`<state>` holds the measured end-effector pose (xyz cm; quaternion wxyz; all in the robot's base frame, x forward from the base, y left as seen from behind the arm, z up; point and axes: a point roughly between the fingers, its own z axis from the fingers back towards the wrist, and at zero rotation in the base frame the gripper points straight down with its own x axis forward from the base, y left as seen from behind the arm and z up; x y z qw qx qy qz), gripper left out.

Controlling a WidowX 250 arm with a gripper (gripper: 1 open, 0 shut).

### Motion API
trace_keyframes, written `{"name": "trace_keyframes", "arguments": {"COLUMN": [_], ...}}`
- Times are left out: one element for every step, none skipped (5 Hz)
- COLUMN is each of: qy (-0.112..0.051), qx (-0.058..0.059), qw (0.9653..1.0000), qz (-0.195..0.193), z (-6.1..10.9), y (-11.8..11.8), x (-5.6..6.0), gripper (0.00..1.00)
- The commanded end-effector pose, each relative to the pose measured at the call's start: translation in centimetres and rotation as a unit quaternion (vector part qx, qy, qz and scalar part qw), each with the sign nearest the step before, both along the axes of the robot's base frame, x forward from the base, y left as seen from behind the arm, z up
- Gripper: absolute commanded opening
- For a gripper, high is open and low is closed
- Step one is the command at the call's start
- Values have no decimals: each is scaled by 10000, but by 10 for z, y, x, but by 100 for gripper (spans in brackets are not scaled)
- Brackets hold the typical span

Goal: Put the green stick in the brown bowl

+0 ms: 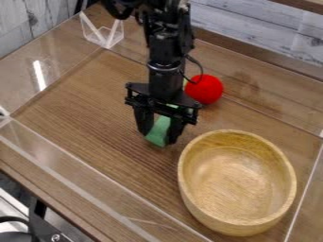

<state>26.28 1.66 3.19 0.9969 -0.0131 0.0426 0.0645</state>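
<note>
In the single camera view, the gripper pointed straight down over the middle of the wooden table, its two dark fingers standing on either side of the green stick. The stick lay flat on the table surface between them, only its near end showing below the gripper body. The jaws looked partly drawn in around the block, but whether the pads were pressing on it or just beside it could not be told from this angle.

The brown bowl sat toward the near right corner of the table, empty, its rim close to the stick but apart from it. A red ball rested behind the arm, toward the far right, clear of the fingers. Low clear walls ran along the table's edges.

The step in hand appeared to be the grasp itself: the stick was bracketed, not lifted. The next move would likely call for finishing the squeeze until the block was firmly held, then raising it high enough to clear the bowl's thick rim before carrying it toward the near right corner and releasing it over the bowl's hollow.
</note>
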Motion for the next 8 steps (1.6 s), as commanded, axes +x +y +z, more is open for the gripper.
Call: {"name": "trace_keyframes", "arguments": {"qy": [-162,-179,-144,-147,-148,-153,-148,-133], "qx": [-12,-51,-119,-173,-157,-150,-144,-147], "qw": [9999,9998,9998,9997,9996,9981,9957,9974], "qz": [47,14,-62,38,185,577,903,694], "z": [1,12,23,5,-4,0,6,7], "y": [3,3,4,1,0,0,1,0], "x": [7,13,19,22,28,27,25,21], "gripper": [0,0,100,100,0,0,0,0]}}
